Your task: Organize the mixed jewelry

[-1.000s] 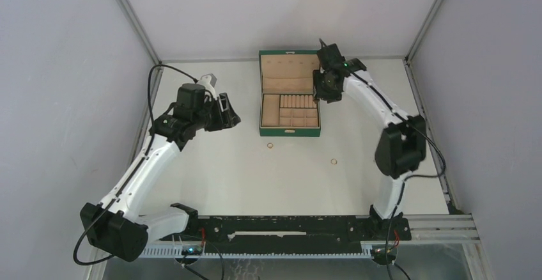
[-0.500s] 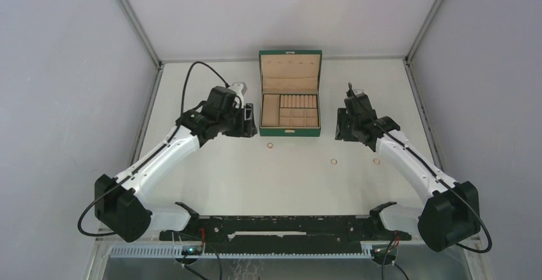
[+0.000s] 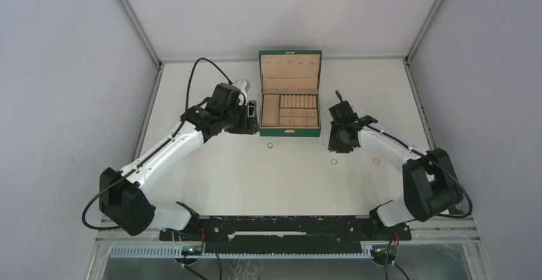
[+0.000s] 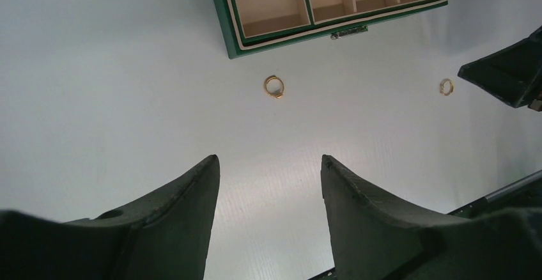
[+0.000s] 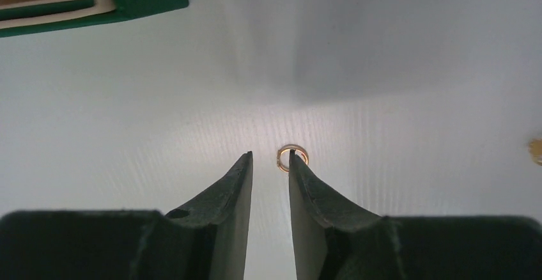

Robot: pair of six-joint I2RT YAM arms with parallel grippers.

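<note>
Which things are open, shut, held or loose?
Dark green jewelry box with tan compartments: open, lid up.
Left hand: open, empty.
Right hand: slightly open, holding nothing.
Thin gold ring by the box: loose on the white table.
Thin gold ring at the right hand's tip: loose, ungripped.
Third gold ring: loose too.

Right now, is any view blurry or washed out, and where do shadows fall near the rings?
Top external: even light, sharp, the left ring only a speck. Left wrist: that ring crisp, table glare between the dark fingers of the left gripper. Right wrist: grey shadow beyond the middle ring, bright patch around it, the right gripper nearly black.
</note>
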